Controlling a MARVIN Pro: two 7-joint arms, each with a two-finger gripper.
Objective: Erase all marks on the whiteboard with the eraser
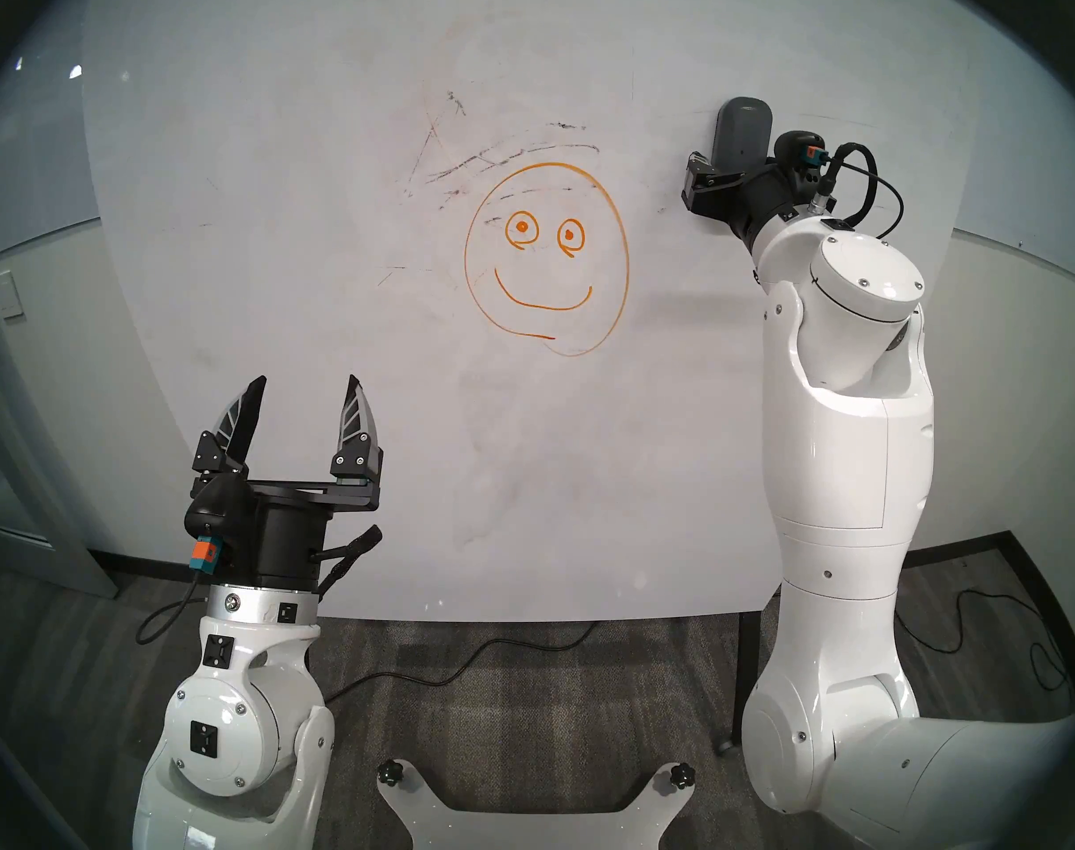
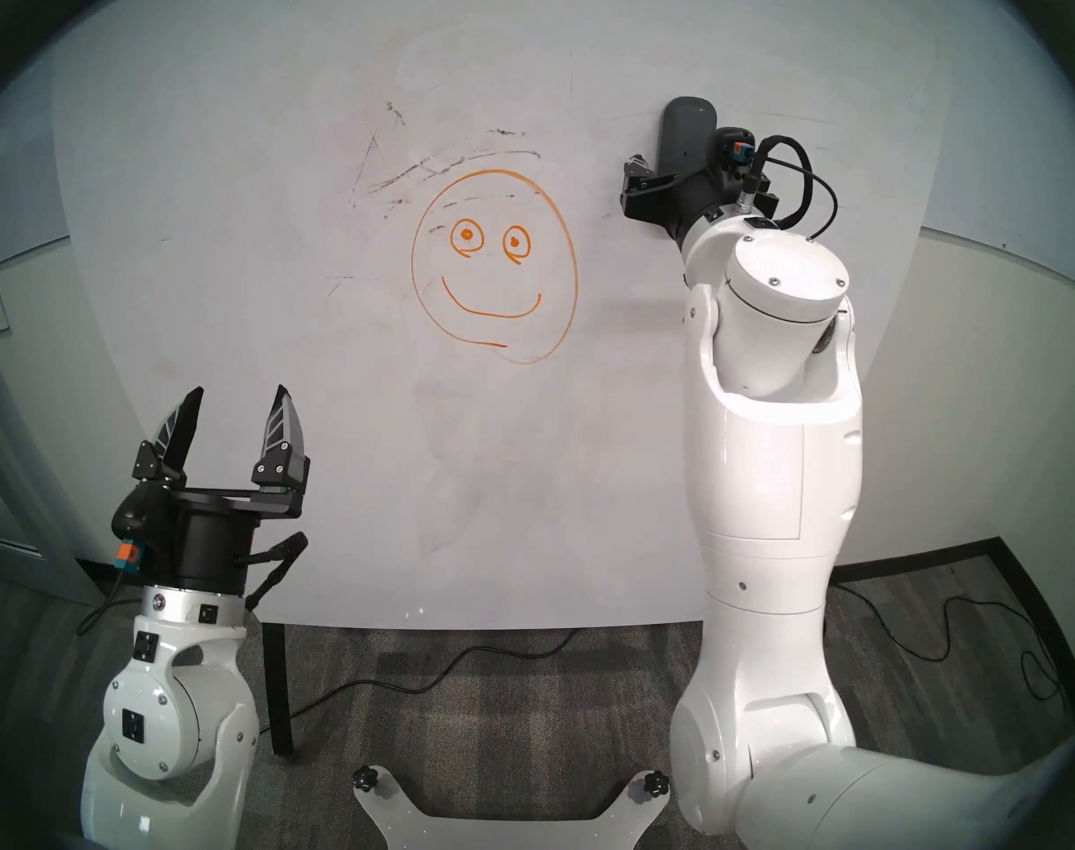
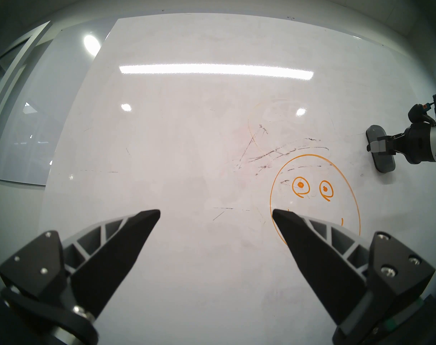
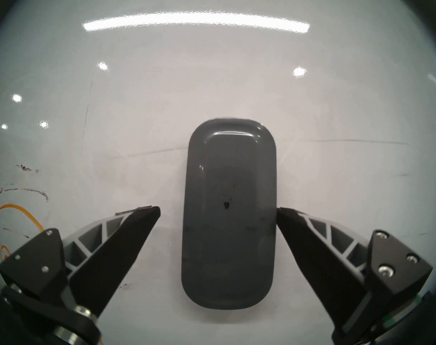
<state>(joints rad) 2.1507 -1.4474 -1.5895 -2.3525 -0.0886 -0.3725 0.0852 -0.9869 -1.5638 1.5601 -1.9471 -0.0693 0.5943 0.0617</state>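
Note:
The whiteboard (image 1: 277,278) stands upright in front of me. On it is an orange smiley face (image 1: 547,260) with scratchy black streaks (image 1: 510,155) above it and to its left, and faint smudges below. The dark grey eraser (image 1: 742,134) sits flat against the board, up and to the right of the face. My right gripper (image 4: 218,209) is open and straddles the eraser (image 4: 229,212); the right fingertip (image 4: 281,212) is at its edge, and the left fingertip stands clear of it. My left gripper (image 1: 307,379) is open and empty, low on the left, pointing up at the board.
The board's thin black legs (image 1: 744,677) (image 2: 277,689) stand on grey carpet. Black cables (image 1: 479,652) lie on the floor under the board and at the right. A white base plate (image 1: 535,824) is at the bottom centre. A wall switch (image 1: 9,293) is on the left.

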